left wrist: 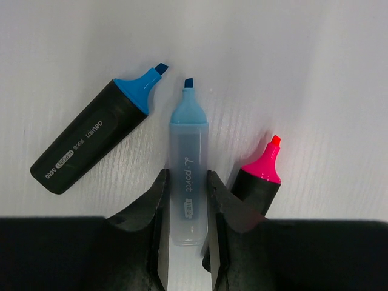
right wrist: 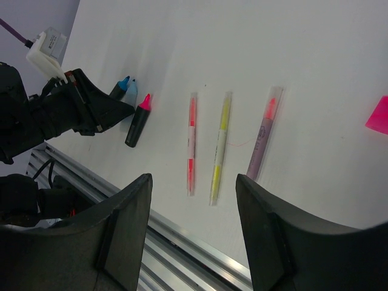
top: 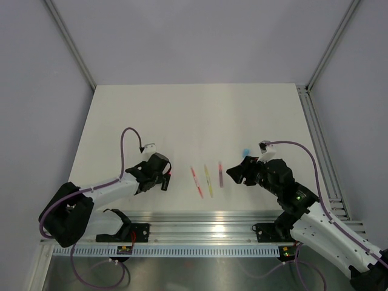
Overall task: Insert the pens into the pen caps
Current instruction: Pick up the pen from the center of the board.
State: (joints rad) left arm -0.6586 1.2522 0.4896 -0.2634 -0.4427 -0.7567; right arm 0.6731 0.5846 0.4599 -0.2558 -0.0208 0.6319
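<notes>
We note the left tool [left wrist: 187,182] clamped on the pale-blue pen [left wrist: 188,139]; the right tool [right wrist: 194,182] gapes wide, holding nothing.

White table [top: 182,115], pens and caps lying along its near half.
Lower centre of the top view, three thin pens lie side by side, not touching: red-pink pen [top: 196,182], yellow pen [top: 208,180], purplish pen [top: 220,173], left to right. Left wrist view now, three stubby markers, tips toward the top of the frame: blue-tipped marker [left wrist: 91,139] tilted at left, pale-blue marker [left wrist: 188,163] straight up the middle, pink-tipped marker [left wrist: 257,182] lower right. Blue cap [top: 245,151] lies right of the thin pens, and a pink cap [right wrist: 379,115] shows at the right wrist view's right edge.
</notes>
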